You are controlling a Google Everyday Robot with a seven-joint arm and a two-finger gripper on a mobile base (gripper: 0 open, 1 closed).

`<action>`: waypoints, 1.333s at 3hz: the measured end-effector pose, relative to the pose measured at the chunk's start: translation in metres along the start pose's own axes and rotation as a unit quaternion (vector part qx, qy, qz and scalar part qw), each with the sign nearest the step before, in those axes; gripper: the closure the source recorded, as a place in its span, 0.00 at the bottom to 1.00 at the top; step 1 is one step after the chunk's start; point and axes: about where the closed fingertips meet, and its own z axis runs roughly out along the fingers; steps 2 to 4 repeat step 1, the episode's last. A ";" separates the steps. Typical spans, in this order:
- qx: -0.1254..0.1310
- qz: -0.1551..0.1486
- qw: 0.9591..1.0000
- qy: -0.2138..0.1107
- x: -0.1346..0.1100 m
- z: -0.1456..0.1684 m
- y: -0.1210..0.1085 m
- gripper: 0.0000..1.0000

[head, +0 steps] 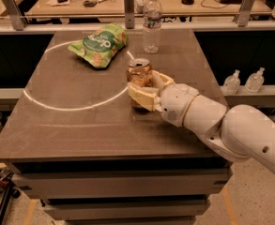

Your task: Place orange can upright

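The small orange-brown aluminium drink can (138, 73) stands upright near the middle of the dark brown table (71, 130), its long axis vertical and its silver pull-tab end facing up. The gripper (141, 84), reaching in from the right on a white arm, clasps the can with its 2 cream fingers (141, 96), 1 on either side. The near finger hides the can's middle. A green snack bag (98, 45) and a clear plastic water bottle (151, 23) sit farther back, apart from the can.
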 end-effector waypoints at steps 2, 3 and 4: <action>-0.002 -0.001 1.000 0.000 0.000 0.001 0.001 0.58; -0.002 -0.001 1.000 0.000 0.000 0.001 0.001 0.58; -0.002 -0.001 1.000 0.000 0.000 0.001 0.001 0.58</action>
